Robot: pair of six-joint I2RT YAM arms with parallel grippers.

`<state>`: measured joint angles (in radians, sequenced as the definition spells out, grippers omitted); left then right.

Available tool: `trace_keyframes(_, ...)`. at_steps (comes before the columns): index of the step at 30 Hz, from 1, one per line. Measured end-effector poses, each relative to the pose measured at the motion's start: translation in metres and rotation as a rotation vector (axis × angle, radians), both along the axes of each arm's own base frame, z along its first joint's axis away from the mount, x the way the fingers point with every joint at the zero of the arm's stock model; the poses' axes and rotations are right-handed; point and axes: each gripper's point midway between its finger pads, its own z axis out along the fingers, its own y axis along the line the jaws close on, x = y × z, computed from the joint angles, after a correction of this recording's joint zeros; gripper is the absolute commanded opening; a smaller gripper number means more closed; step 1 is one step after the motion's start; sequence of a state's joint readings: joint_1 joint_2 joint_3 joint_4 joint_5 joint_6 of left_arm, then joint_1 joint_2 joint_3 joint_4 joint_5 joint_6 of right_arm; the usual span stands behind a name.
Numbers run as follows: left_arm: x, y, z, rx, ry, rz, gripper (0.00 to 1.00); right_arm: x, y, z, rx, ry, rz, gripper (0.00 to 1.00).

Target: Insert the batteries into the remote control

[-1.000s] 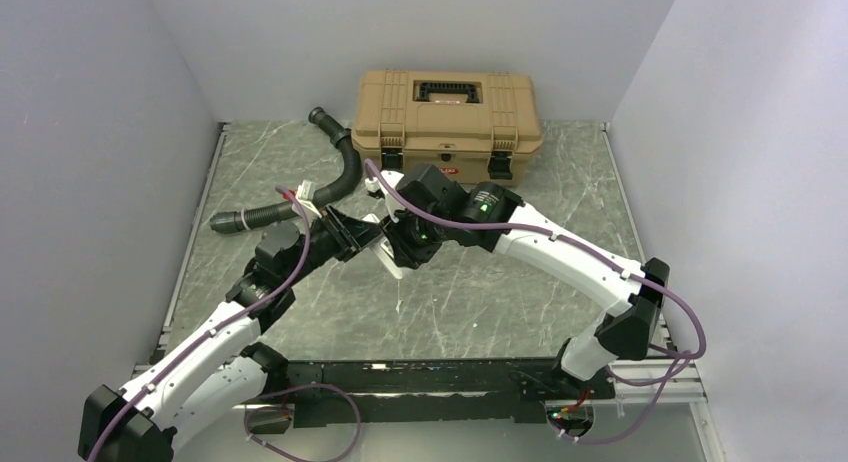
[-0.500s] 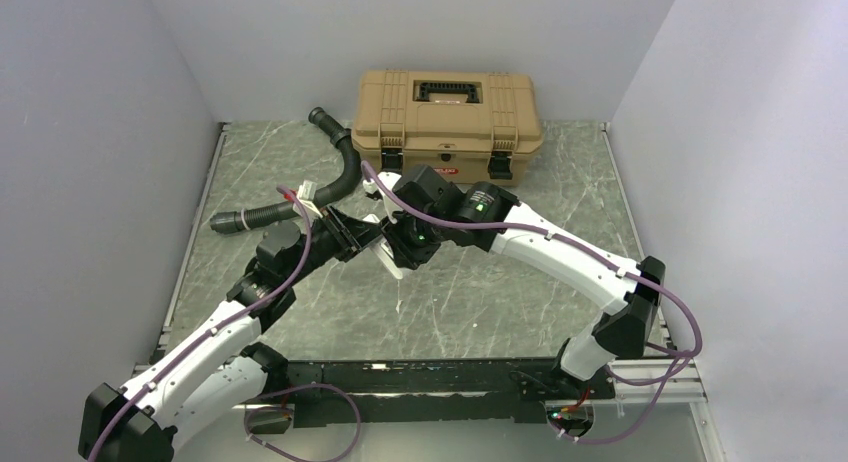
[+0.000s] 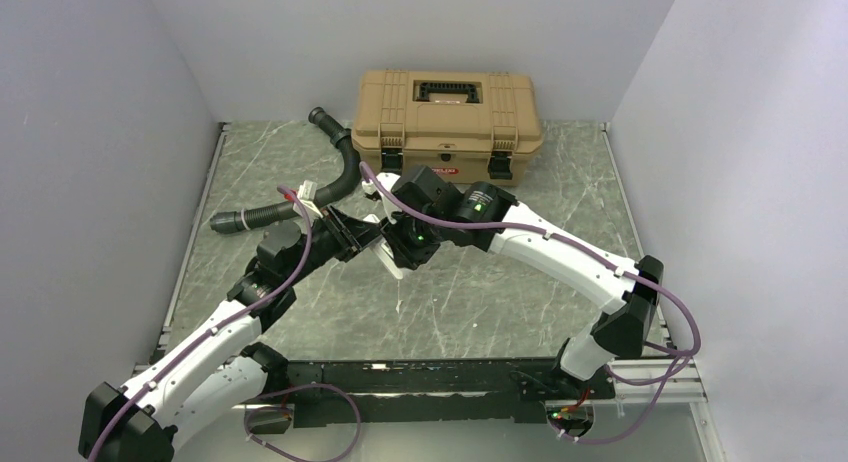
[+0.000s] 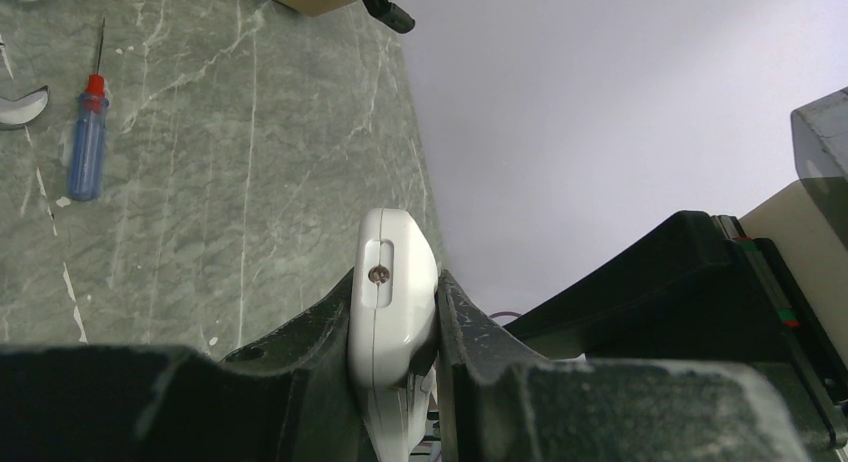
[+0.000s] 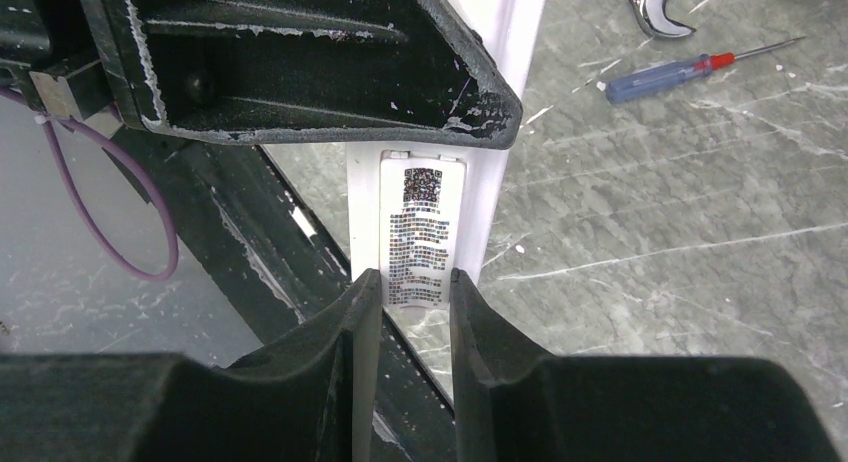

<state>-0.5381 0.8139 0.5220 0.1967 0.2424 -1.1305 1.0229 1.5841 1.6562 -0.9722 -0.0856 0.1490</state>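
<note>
Your left claw is clamped on the remote control. Its two black fingers press the handset's broad faces, and the wrist view shows it edge-on, with a small screw set in a slot on the narrow white end. You're holding the remote off the desk, above the middle and a little left of centre, on the near side of the tan toolbox at the far edge. Your right claw meets it from the right — its fingers stand a narrow gap apart over the remote's back, framing the near end of the printed label. Those tips are pinching the remote. Behind the remote in the right wrist view, a blue-handled screwdriver with a red collar lies flat on the desk, and a wrench lies just beyond it. A black ribbed hose curves across the far left of the desk — well apart from both claws.
</note>
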Motion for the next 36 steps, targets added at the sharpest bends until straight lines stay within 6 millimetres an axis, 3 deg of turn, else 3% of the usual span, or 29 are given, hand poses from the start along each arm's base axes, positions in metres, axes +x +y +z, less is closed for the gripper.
trace_keyframes(6, 0.0002, 0.0, -0.0002, 0.0, 0.001, 0.001, 0.0, -0.0001, -0.0001, -0.0002, -0.001, 0.0, 0.001, 0.21)
trace_keyframes(15, 0.0004, 0.0002, -0.0002, 0.0, 0.001, 0.002, 0.0, 0.0004, 0.0006, -0.0003, -0.008, 0.003, 0.003, 0.32)
trace_keyframes(26, 0.0002, 0.0, -0.0006, -0.011, 0.013, 0.004, 0.0, 0.0003, 0.0012, -0.0018, -0.015, 0.004, 0.007, 0.36)
trace_keyframes(36, -0.001, -0.001, -0.0026, -0.024, 0.03, -0.001, 0.0, 0.0016, 0.0008, 0.0006, -0.017, -0.003, 0.005, 0.48)
